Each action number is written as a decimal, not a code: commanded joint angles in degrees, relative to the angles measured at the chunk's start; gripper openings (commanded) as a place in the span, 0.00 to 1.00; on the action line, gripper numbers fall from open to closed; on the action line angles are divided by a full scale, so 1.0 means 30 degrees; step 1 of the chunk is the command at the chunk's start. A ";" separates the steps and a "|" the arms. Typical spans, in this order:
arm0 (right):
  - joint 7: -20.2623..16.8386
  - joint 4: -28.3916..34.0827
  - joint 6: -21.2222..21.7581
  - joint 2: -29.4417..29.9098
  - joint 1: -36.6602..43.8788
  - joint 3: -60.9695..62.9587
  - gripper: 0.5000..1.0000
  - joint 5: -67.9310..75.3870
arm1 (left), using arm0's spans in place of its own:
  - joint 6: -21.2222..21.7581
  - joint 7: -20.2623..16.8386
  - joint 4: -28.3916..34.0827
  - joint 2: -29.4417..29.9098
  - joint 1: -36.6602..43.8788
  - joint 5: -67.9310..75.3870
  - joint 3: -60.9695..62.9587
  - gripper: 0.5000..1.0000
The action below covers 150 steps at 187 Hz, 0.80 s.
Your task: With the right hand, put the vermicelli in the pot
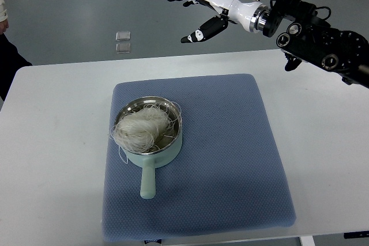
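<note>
A bundle of white vermicelli (140, 128) lies in a pale green pot (151, 162) with a steel inside, drooping over its left rim. The pot stands on a blue mat (230, 159), its handle pointing toward the near edge. My right hand (190, 12) is raised high beyond the table's far edge, above and to the right of the pot, fingers spread and empty. Its arm comes in from the right edge. The left arm does not show.
The mat lies on a white table (52, 142). Two small clear squares (123, 41) lie on the grey floor beyond the table. A person's dark sleeve (8, 56) shows at the left edge.
</note>
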 commanded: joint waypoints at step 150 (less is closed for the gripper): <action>-0.2456 -0.1270 -0.2236 0.2073 -0.8694 1.0770 0.85 0.5931 | -0.0003 0.0002 -0.0033 0.0000 0.0087 0.0000 -0.0087 1.00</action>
